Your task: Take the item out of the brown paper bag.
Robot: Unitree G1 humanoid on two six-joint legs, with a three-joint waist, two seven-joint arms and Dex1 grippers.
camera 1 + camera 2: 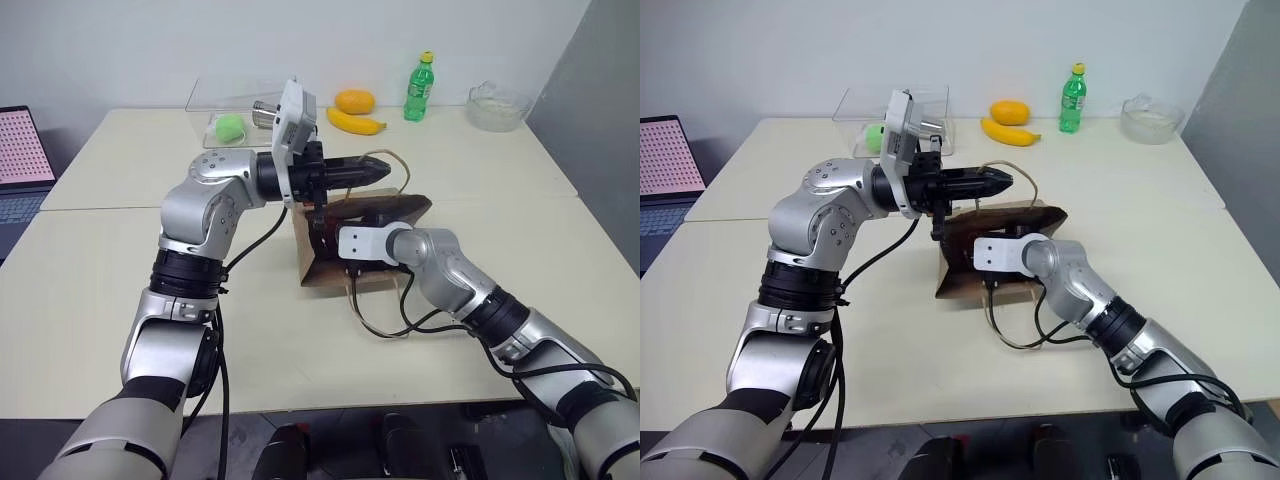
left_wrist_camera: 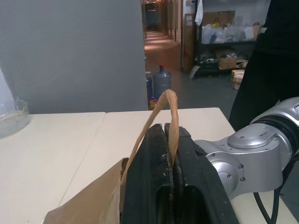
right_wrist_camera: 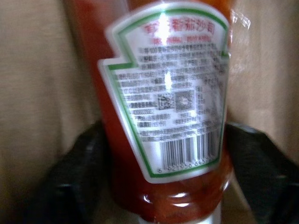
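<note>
While your left gripper [image 1: 385,168] pinched the creased brown paper bag's [image 1: 325,265] tan cord handle [image 2: 171,122], the right gripper's [image 3: 159,154] fingers [image 3: 70,172] straddled the glossy red bottle [image 3: 159,107] inside, not clamped yet; squeeze, then pull out.

Far table edge: green bottle [image 1: 420,87], orange fruit [image 1: 355,101] just behind banana [image 1: 355,122], glass bowl [image 1: 497,106]. Green ball [image 1: 231,127] is seen inside clear box [image 1: 215,100]. Laptop [image 1: 22,165] at left.

Silver jointed arms with black bands, loose black cables, white wrist housings, black-fingered left tool [image 1: 385,168].
</note>
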